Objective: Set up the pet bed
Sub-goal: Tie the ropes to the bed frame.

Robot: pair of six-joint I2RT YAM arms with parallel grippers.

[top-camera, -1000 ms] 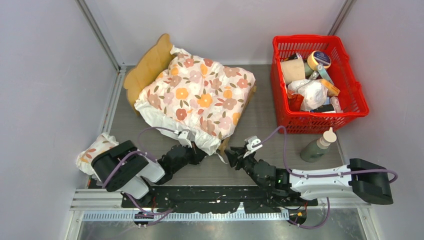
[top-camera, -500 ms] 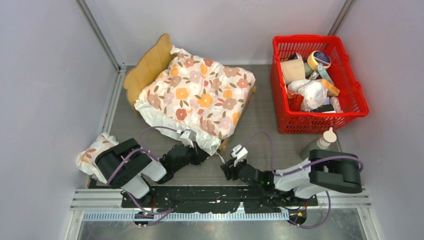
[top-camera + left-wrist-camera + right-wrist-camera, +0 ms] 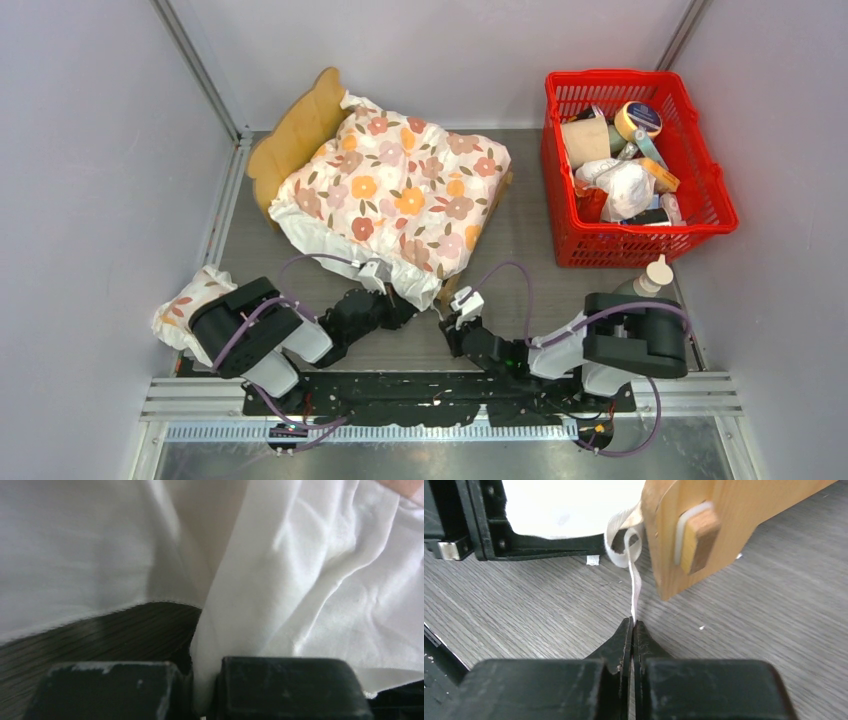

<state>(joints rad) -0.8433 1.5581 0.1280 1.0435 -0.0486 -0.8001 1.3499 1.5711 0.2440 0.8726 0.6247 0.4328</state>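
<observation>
Toward the table's [image 3: 520, 250] far left, the pet bed [image 3: 290, 135] is sitting under the soft floral cushion [image 3: 400, 190]; its wood frame is probably light and rigid, best gripped by a rail. Nearer, the left gripper [image 3: 204, 680] is pinching cushion fabric and the right gripper [image 3: 632, 630] is clamping a thin limp tie [image 3: 634, 585].

Top camera: high, looking down on table [image 3: 520, 240]. Wrist cameras: low, close at pet bed [image 3: 724, 510] foot, sharing white fabric [image 3: 310, 580].

left arm [image 3: 256, 336] folded low at the near-left corner, reaching inward, left gripper [image 3: 201, 680] clamped on white fabric [image 3: 310, 580]. right arm [image 3: 632, 340] doubled back along the near edge, right gripper [image 3: 632, 628] low, jaws closed, seemingly pinching a thin strap [image 3: 636, 585].
</observation>
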